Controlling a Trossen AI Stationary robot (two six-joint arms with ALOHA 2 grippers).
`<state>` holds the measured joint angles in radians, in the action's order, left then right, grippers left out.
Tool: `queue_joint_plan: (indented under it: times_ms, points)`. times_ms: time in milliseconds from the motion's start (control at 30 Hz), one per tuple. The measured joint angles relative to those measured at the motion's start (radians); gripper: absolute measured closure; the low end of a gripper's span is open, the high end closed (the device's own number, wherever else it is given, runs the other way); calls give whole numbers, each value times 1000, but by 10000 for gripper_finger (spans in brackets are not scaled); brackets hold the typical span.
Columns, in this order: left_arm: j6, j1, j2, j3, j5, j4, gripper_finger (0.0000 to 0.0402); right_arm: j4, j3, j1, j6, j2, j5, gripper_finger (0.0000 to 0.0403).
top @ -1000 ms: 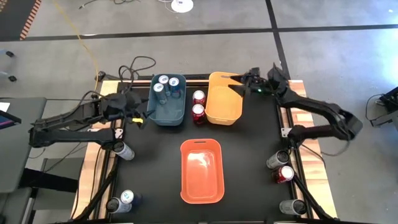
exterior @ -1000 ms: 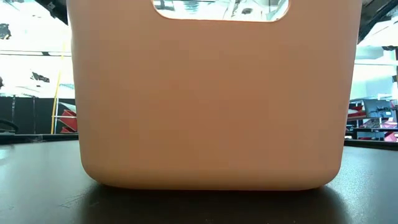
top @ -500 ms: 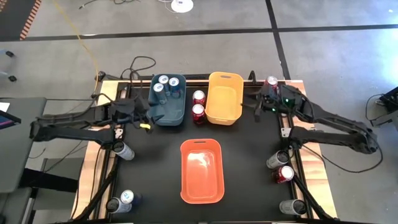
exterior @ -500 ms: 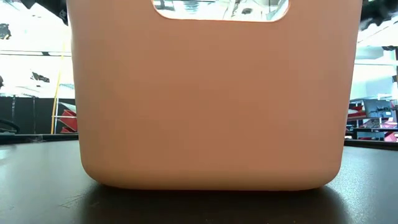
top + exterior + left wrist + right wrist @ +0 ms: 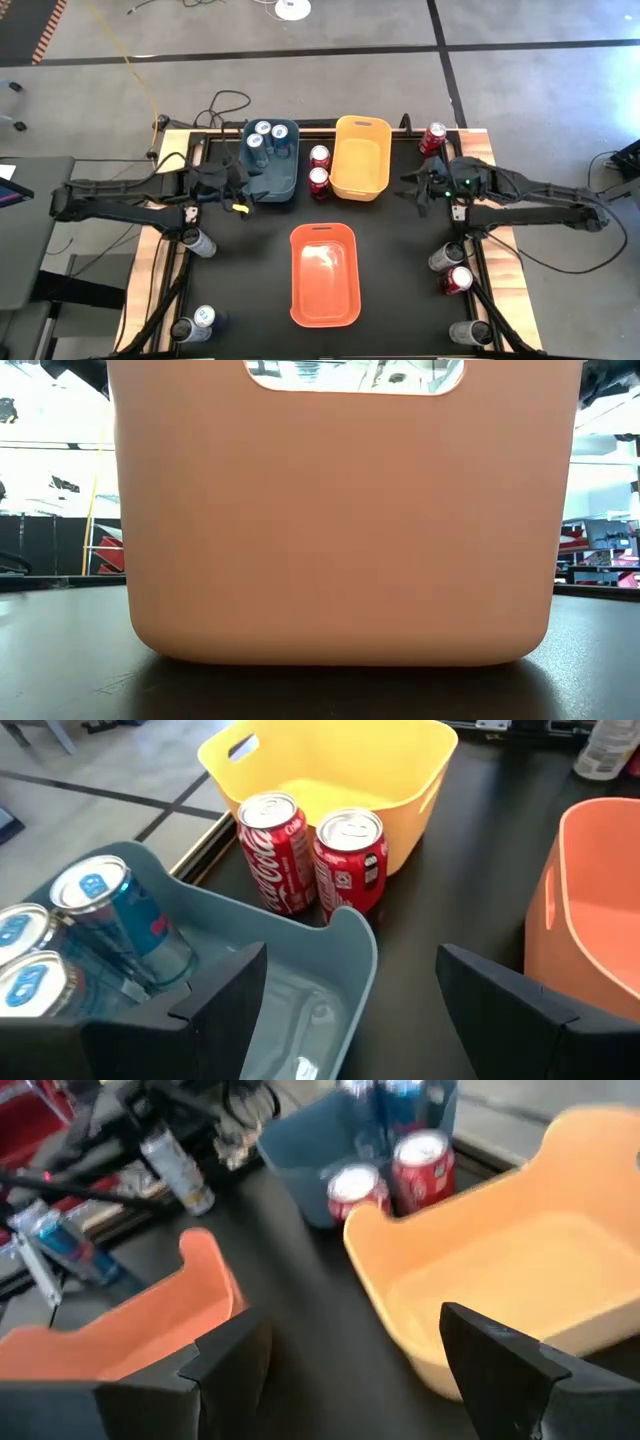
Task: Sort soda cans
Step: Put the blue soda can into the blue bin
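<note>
Three blue soda cans (image 5: pixel 268 137) stand in the blue bin (image 5: pixel 276 182). Two red cans (image 5: pixel 319 167) stand on the black table between that bin and the yellow bin (image 5: pixel 361 185), which holds nothing. Another red can (image 5: pixel 434 137) stands at the far right corner. My left gripper (image 5: pixel 243 193) hovers open over the blue bin's near left corner (image 5: pixel 350 935), nothing between its fingers. My right gripper (image 5: pixel 408 188) is open to the right of the yellow bin (image 5: pixel 500 1250), pointing left. More cans stand near left (image 5: pixel 198 242) and near right (image 5: pixel 452 268).
An orange bin (image 5: pixel 324 312) sits at the table's near middle, and its wall (image 5: pixel 340 520) fills the low view. Cans stand at the near left corner (image 5: pixel 195 324) and the near right corner (image 5: pixel 468 333). Bare black table lies between the orange bin and the far bins.
My right gripper has swung from the yellow bin's far right corner toward the table's near edge and turned to point left; a red can now shows at the far right corner. My left gripper has shifted slightly right beside the blue bin.
</note>
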<state>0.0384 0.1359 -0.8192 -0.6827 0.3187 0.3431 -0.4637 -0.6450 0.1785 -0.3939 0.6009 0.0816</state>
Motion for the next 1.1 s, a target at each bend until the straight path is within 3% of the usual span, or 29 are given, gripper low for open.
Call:
queue_joint_plan:
  times_ms: [333,700,833,1100]
  points:
    - [-15,-38,2,0,0,11,113,-89,-87,-190,-104,1,67,101]
    - [300,-95,2,-149,10,435,113,-48,-64,-309,-43,22,347,101]
    - [385,-168,1,-199,-49,509,113,50,-28,-326,27,67,423,101]
    - [564,-450,-32,-258,-86,399,113,262,2,-269,192,176,474,101]
